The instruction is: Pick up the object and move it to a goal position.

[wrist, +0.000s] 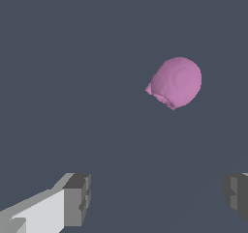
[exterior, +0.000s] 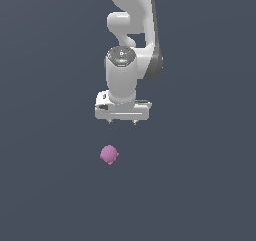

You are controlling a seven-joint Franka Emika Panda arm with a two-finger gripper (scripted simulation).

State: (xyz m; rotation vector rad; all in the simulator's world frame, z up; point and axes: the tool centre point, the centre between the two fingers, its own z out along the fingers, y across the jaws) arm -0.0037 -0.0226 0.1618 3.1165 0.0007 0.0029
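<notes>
1. The pincer (exterior: 122, 122) hangs spread and empty above the dark surface (exterior: 200, 195). In the wrist view its two grey fingertips (wrist: 77, 198) stand wide apart with nothing between them.
2. The pink-purple blob (exterior: 109, 154) lies on that surface below the pincer, well apart from it and off towards the exterior view's left of the pincer's middle. In the wrist view the blob (wrist: 175, 82) is out ahead of the fingertips, not between them.
3. Risk: coming straight down from here would probably miss, or land one fingertip on the blob, because the pincer is not centred over it.
4. Risk: the blob is rounded and lumpy, so an off-centre squeeze could make it roll or squirt out sideways.
5. Risk: closing too high would catch only the curved top, giving a weak hold that may slip during the lift.
6. No goal marker is visible in either view.
</notes>
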